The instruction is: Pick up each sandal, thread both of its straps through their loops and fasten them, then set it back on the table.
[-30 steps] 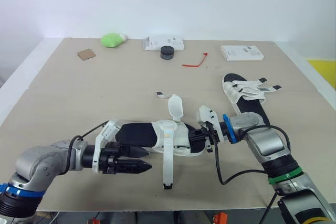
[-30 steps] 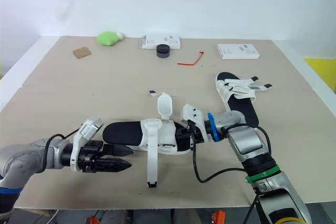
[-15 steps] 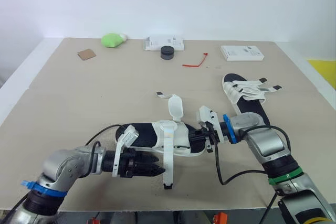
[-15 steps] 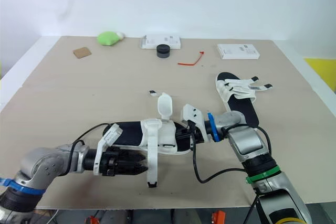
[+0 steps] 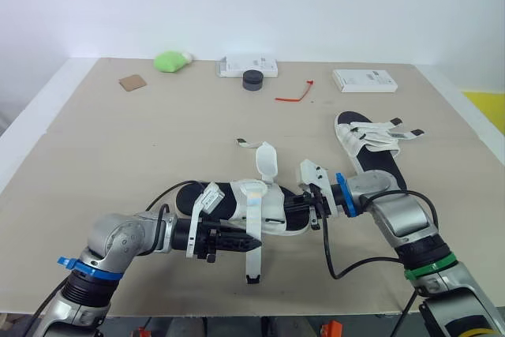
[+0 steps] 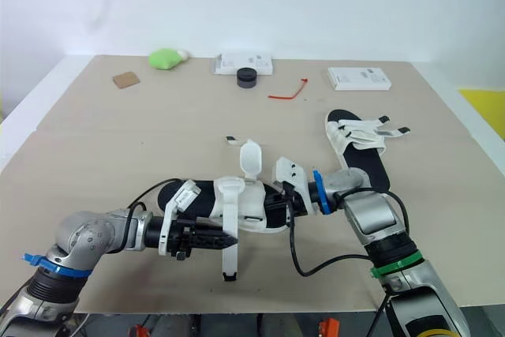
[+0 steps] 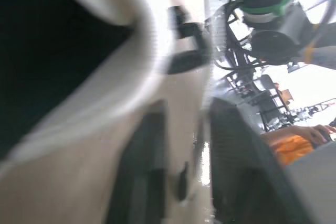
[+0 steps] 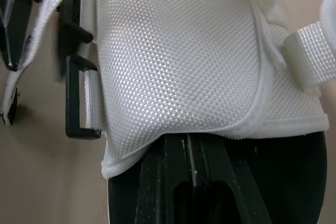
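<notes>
Near sandal [image 5: 268,209] lies front centre on desk [image 5: 118,140]. Right gripper [image 5: 298,207]: jaws shut on its insole, tips under the upper. Left gripper [image 5: 241,242]: jaws narrowly parted, tips at loose strap [image 5: 252,262]. Second sandal [image 5: 371,151] lies well apart, rightward.

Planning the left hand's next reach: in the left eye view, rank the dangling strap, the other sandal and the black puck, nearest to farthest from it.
1. Dangling strap of the near sandal, right beside the left hand.
2. Other sandal, mid-table on the right.
3. Black puck, near the far edge.
</notes>
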Robot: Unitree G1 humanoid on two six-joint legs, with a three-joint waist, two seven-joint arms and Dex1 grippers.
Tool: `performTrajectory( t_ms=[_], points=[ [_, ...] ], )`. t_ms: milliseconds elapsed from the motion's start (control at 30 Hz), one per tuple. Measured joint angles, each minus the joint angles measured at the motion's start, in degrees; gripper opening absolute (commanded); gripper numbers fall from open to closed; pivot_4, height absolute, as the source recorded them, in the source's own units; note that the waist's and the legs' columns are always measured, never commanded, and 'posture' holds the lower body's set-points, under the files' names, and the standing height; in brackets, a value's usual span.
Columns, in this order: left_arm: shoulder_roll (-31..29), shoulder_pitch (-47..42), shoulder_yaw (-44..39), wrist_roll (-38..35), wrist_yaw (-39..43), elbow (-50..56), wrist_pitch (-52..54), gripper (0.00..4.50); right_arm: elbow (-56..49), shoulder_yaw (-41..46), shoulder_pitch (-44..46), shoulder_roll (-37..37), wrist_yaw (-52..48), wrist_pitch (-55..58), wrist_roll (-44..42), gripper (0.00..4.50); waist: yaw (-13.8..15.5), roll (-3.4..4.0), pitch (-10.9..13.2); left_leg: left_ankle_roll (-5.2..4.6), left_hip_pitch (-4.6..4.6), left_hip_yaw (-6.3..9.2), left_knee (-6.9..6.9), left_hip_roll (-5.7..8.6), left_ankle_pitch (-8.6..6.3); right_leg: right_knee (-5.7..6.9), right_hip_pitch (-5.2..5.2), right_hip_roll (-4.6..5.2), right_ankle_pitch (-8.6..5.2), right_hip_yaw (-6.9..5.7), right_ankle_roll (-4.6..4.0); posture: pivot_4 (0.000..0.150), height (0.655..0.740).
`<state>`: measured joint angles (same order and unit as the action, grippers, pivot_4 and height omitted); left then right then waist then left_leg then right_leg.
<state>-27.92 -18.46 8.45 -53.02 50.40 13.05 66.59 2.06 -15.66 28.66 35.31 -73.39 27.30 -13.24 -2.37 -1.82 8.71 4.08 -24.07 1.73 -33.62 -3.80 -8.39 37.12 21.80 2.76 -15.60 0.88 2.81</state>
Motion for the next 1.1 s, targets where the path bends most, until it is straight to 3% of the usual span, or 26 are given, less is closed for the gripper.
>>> performTrajectory(
  t_ms=[333,467,600,867,1100],
  points=[
    [-4.05,-0.83,-7.25,-6.59,-0.27,-1.07,7.21,0.01,-0.21,-0.06,0.28,-0.16,-0.11,0.04,-0.04,0.0,-0.03,0.0,0.03,-0.03,-0.17,0.03,0.02,0.0,0.01,0.0,0.06,-0.07,0.01,0.04,-0.02,0.15,0.74],
    [-6.38,-5.96,-10.79,-10.27,0.65,-3.59,10.36,0.01,0.38,-0.12,0.6,-0.24,-0.25,0.0,-0.03,0.0,-0.02,-0.03,0.06,-0.03,-0.15,0.06,0.0,0.0,0.01,0.0,0.13,-0.08,0.02,0.04,-0.01,0.15,0.74],
    [-4.33,-15.88,-14.2,-13.45,-0.07,-11.63,13.59,0.01,1.06,-0.27,1.03,-0.56,-0.48,-0.1,-0.03,0.0,-0.13,-0.06,0.08,-0.04,-0.14,0.06,-0.02,0.0,0.02,0.01,0.04,-0.1,0.06,0.05,0.04,0.15,0.74],
    [0.43,-27.4,-11.31,-8.95,0.91,-27.65,13.27,0.01,0.97,-0.35,0.99,-1.25,-0.36,-0.37,-0.04,0.0,-0.34,-0.09,0.09,-0.05,-0.13,0.18,0.07,-0.06,0.02,0.08,0.0,-0.41,0.23,0.2,0.25,0.15,0.74],
    [0.52,-28.61,-8.22,-4.22,5.88,-30.56,11.99,0.01,0.78,-0.23,0.78,-1.25,-0.17,-0.37,-0.04,0.0,-0.34,-0.09,0.09,-0.05,-0.14,0.17,0.08,-0.07,0.02,0.09,0.01,-0.39,0.23,0.21,0.24,0.15,0.74]
  ],
)
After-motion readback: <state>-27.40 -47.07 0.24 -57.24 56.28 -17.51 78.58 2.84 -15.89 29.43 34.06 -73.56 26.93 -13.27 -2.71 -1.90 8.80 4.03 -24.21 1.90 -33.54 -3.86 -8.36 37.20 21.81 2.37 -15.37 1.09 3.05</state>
